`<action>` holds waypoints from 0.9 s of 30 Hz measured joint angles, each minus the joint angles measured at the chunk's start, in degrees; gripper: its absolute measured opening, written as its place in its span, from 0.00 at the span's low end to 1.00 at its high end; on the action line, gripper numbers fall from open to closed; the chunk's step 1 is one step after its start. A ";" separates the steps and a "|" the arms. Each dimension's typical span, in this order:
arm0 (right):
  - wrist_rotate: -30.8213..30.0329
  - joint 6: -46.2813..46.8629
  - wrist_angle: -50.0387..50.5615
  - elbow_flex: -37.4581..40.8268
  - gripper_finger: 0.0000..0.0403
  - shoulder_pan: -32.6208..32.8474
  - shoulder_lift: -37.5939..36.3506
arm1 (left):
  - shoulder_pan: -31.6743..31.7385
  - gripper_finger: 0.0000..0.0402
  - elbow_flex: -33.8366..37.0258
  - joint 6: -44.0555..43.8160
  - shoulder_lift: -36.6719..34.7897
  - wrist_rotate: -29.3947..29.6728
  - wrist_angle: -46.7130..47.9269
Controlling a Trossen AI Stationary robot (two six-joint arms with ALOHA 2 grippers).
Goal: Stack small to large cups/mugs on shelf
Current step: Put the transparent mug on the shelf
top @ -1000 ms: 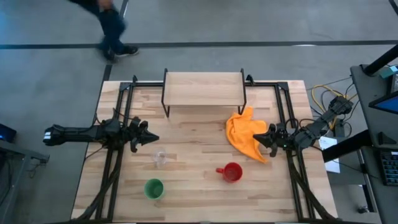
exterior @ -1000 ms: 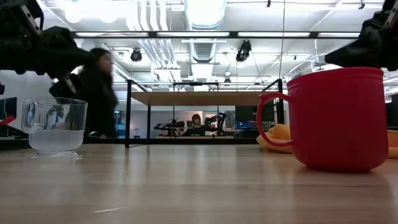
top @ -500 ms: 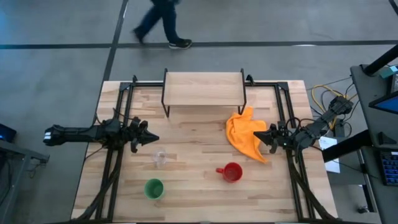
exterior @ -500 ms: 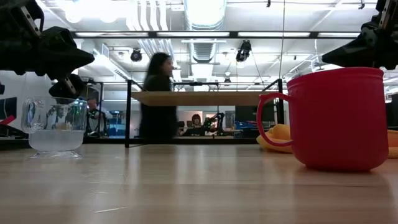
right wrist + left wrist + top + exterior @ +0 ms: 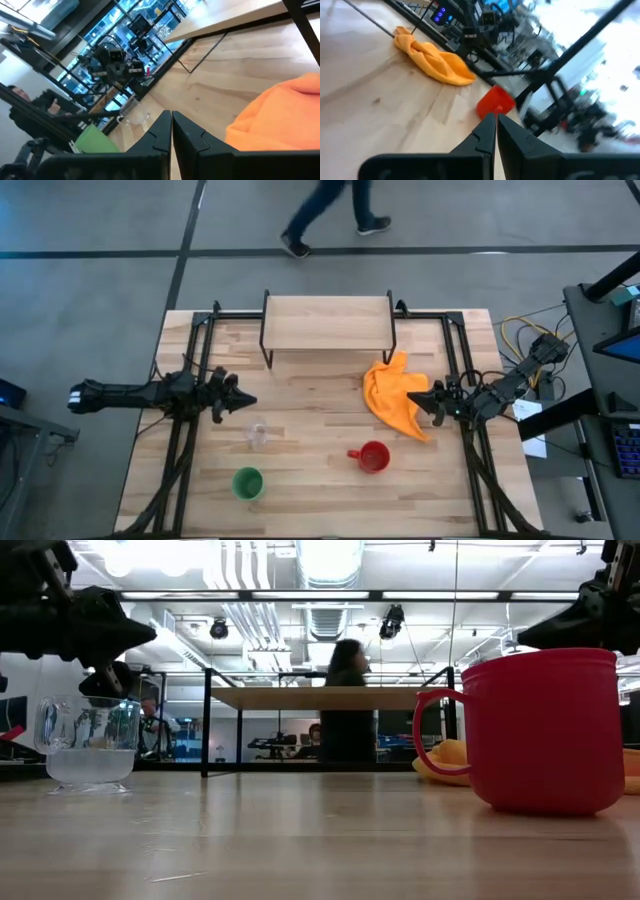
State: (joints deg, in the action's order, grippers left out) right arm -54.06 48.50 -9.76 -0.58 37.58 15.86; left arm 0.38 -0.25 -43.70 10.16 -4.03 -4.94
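Left gripper [image 5: 246, 402], fingers together, hovers just behind the clear cup [image 5: 257, 434], a transparent glass. Green cup [image 5: 247, 482]: nearer the front edge. Red mug [image 5: 373, 456], glossy, handled: front of the closed right gripper [image 5: 413, 396], which overlies the crumpled orange cloth [image 5: 396, 395]. Wooden-topped, black-legged shelf [image 5: 327, 321]: between and behind both.

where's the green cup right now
In the high view the green cup stands near the table's front-left edge, just in front of the clear cup.
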 joint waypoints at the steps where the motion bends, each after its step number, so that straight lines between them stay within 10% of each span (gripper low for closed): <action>1: 0.00 1.00 -0.25 0.00 0.02 0.00 -0.02 | 0.00 0.00 -0.02 -3.08 0.26 0.02 -0.69; 10: 3.76 -2.04 -14.24 0.02 0.02 0.00 -0.07 | 0.00 0.00 -9.01 -6.73 4.27 -0.25 0.22; 19: 9.46 -23.80 -21.37 -8.49 0.02 0.02 0.61 | -0.02 0.00 -40.96 3.67 20.78 -1.51 32.50; 27: 9.46 -33.89 -6.41 -27.18 0.02 0.01 4.98 | -0.02 0.00 -64.56 22.18 34.18 -1.70 45.68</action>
State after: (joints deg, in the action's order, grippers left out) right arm -44.60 14.61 -16.17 -27.76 37.59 20.84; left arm 0.36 -64.82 -21.53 44.35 -5.73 40.74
